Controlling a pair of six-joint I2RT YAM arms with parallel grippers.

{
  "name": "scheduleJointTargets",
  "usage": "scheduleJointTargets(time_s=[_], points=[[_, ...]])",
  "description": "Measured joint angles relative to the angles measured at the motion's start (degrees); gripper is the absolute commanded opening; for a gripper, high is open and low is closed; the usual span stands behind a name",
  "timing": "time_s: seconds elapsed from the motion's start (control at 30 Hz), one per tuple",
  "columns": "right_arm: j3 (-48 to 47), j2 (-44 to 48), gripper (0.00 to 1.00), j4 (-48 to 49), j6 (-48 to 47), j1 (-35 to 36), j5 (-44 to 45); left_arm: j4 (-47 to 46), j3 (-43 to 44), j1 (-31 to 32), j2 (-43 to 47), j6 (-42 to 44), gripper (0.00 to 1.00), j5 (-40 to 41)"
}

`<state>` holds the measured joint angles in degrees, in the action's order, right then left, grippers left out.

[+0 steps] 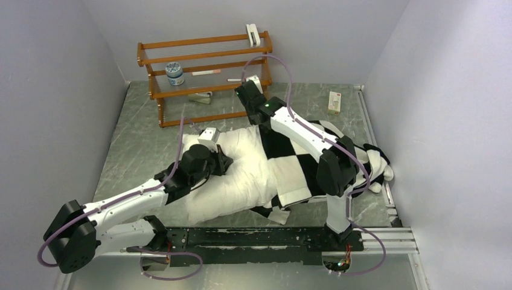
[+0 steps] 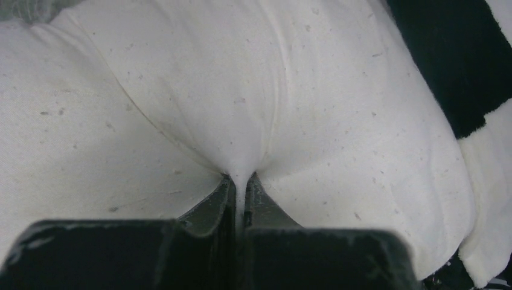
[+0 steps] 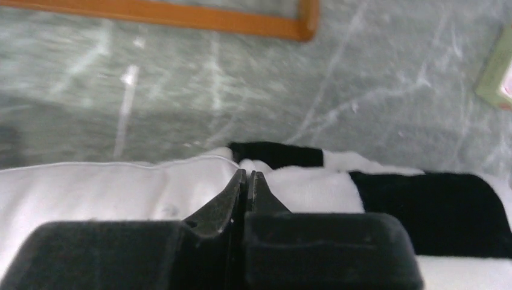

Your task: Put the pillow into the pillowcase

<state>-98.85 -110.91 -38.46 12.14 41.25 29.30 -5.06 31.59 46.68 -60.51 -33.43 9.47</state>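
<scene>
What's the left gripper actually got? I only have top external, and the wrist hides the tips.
Observer: In the left wrist view, the left gripper is shut on a pinched pucker of the pillow. The fabric is drawn into a fold between the fingers.
Operator: And the right?
Observer: In the right wrist view, the right gripper is shut. Its tips sit at the rim of the pillowcase, where it meets the pillow's seamed edge. I can't tell whether any plush is caught.
</scene>
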Motion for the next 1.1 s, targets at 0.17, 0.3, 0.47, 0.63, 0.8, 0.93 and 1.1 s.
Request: scheduleJointTargets(time_s=[0.17,0.3,0.47,0.63,0.8,0.93,1.1], points=[[-3.37,1.92,0.0,2.27,1.55,1.92,-13.16,-0.55,3.93,0.07,-4.35,-0.59,0.05,0.87],[6.49,8.72,0.0,10.75,7.34,3.58,-21.68,-2.73,4.9,0.33,-6.54,-2.05,0.05,2.03],[11.69,10.21,0.0,19.65,13.29,3.54,-25.2,-3.69,5.57,0.55,-8.41,-3.21,0.05,4.13],[13.55,10.14,0.23,23.85,14.97,2.67,-25.4,-2.93,6.32,0.83,-8.59,-3.72,0.05,8.37],[13.9,12.63,0.53,21.77,13.0,1.46,-24.98,0.85,9.07,0.07,-7.23,-2.32,0.3,11.28],[20.06,22.69,0.58,15.93,11.56,2.19,-23.08,6.08,14.12,-0.57,-5.73,0.74,0.56,9.9],[26.34,37.53,0.54,6.75,11.37,2.21,-18.6,10.6,18.08,-0.55,-2.49,5.49,0.67,4.46]])
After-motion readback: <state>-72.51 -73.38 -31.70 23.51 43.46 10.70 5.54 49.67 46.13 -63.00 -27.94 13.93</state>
